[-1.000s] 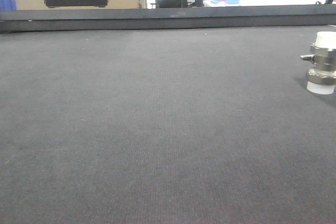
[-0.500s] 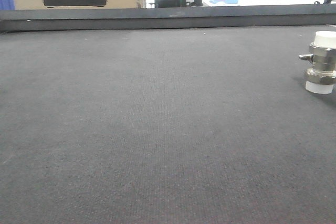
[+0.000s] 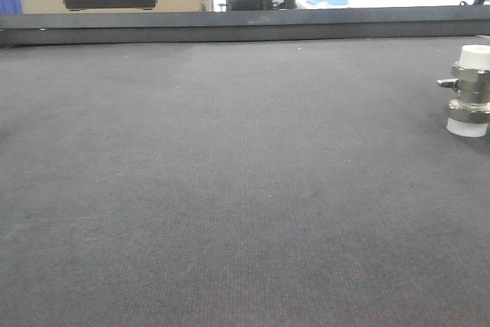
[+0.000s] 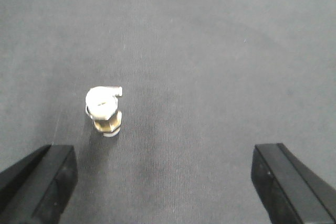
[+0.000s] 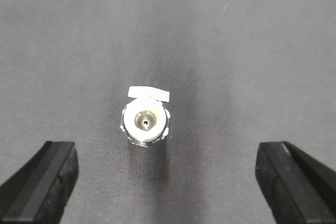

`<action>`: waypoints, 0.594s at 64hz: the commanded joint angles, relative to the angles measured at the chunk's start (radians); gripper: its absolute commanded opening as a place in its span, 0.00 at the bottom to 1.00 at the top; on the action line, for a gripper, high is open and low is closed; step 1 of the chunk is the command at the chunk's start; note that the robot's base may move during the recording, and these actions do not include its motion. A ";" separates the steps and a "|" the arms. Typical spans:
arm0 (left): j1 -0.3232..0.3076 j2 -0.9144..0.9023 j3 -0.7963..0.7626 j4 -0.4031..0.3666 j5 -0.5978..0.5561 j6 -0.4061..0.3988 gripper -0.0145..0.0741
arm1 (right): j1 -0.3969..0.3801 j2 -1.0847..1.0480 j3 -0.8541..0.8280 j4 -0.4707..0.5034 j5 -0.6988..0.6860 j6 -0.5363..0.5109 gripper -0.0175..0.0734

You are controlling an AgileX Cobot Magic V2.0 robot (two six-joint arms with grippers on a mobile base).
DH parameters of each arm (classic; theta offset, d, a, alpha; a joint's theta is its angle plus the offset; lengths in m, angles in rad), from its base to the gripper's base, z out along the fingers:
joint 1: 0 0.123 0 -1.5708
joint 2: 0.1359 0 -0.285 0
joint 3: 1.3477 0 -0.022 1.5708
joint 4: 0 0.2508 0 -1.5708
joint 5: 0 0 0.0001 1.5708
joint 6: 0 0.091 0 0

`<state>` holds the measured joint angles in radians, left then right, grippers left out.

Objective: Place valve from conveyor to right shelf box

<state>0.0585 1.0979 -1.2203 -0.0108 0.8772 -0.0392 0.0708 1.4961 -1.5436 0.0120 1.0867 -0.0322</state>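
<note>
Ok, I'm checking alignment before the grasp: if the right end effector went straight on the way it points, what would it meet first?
Most likely the valve: it stands upright on the conveyor between the open fingers of the right end effector, white top cap facing it. Depth is unclear.

In the front view I read even, diffuse overhead light on the conveyor [image 3: 230, 189]. The weave is crisp mid-frame and softens toward the bottom edge. The background beyond the far rail [image 3: 245, 28] is brighter, near clipping. The valve [image 3: 468, 91] casts a short, soft shadow at its base. The left wrist view is soft overall, and the valve's white cap is blown out. In the right wrist view a dim vertical band crosses the belt centre, and the fingers [image 5: 39, 182] of the right gripper [image 5: 167, 174] are dark and defocused.
</note>
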 commanded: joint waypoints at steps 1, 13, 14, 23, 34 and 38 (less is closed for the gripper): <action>-0.006 0.006 -0.008 0.001 0.001 -0.008 0.80 | 0.000 0.082 -0.030 0.008 0.013 -0.011 0.82; -0.006 0.010 -0.008 0.001 -0.001 -0.008 0.80 | 0.000 0.265 -0.040 0.025 0.006 -0.011 0.82; -0.006 0.010 -0.008 0.001 -0.001 -0.008 0.80 | 0.000 0.275 -0.040 0.028 0.003 -0.011 0.82; -0.006 0.013 -0.008 0.001 -0.001 -0.008 0.80 | 0.000 0.353 -0.040 0.046 -0.027 -0.013 0.82; -0.006 0.015 -0.008 0.001 0.002 -0.008 0.80 | 0.000 0.414 -0.040 0.046 -0.056 -0.039 0.82; -0.006 0.015 -0.008 0.001 0.003 -0.008 0.80 | 0.000 0.422 -0.040 0.046 -0.062 -0.039 0.82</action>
<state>0.0585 1.1135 -1.2210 -0.0100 0.8847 -0.0392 0.0714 1.9091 -1.5734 0.0628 1.0456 -0.0578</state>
